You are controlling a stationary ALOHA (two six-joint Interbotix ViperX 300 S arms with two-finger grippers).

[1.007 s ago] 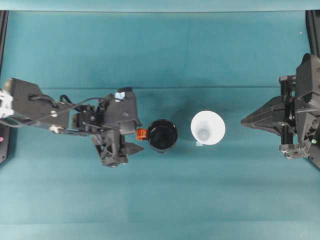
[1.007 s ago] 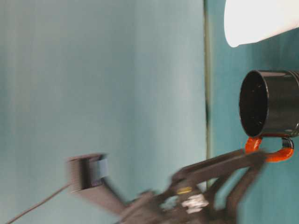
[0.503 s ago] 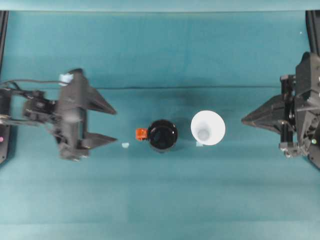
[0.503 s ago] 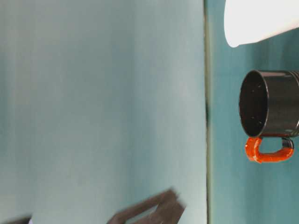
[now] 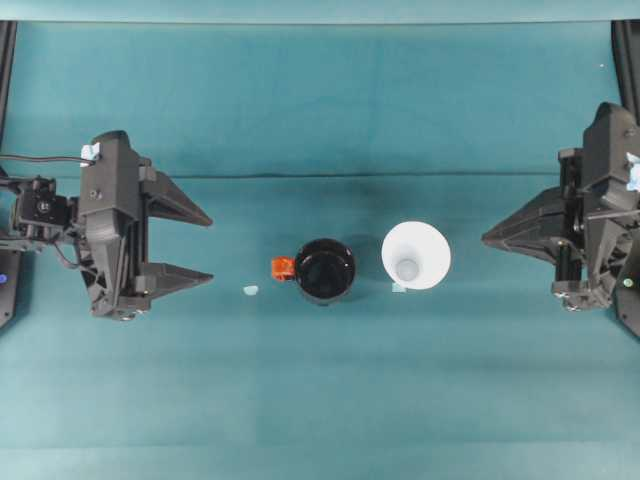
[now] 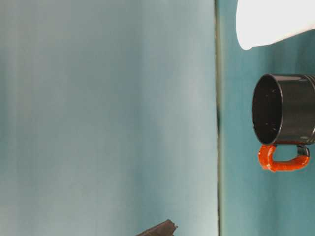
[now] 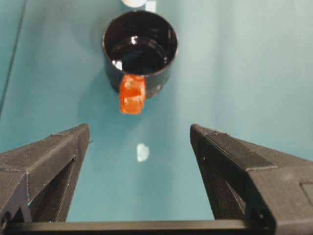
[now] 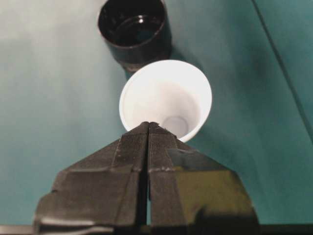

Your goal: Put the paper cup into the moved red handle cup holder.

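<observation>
Two hands flank the pair of cups on the teal table [image 5: 320, 400]. At the far left of the overhead view the left hand [image 5: 205, 247] hangs with its fingers spread wide and nothing between them, its tips pointing toward the middle of the table and well apart from the cups. Its wrist view looks between those two black fingers [image 7: 230, 152] at bare cloth.

Next comes a small pale scrap [image 5: 250, 290] lying on the cloth between the left hand and the holder; it also shows in the left wrist view [image 7: 142, 152], short of the handle.

Near the table's middle stands the red handle cup holder [image 5: 324, 270], upright and empty, its glossy black mouth open to the camera and its red-orange handle [image 5: 283, 267] pointing toward the left hand. The table-level view shows the handle as a closed loop [image 6: 283, 157].

Just beside the holder, on its right and not touching it, stands the paper cup [image 5: 415, 255], upright on its smaller base with the wide rim up; a second tiny pale scrap [image 5: 398, 288] lies at its foot.

At the far right the right hand [image 5: 487, 241] has its fingers pressed together, pinching nothing, with its tip pointing at the paper cup and apart from it. From its wrist view, the paper cup [image 8: 166, 100] sits just beyond the joined tips, the holder [image 8: 134, 32] behind it.
</observation>
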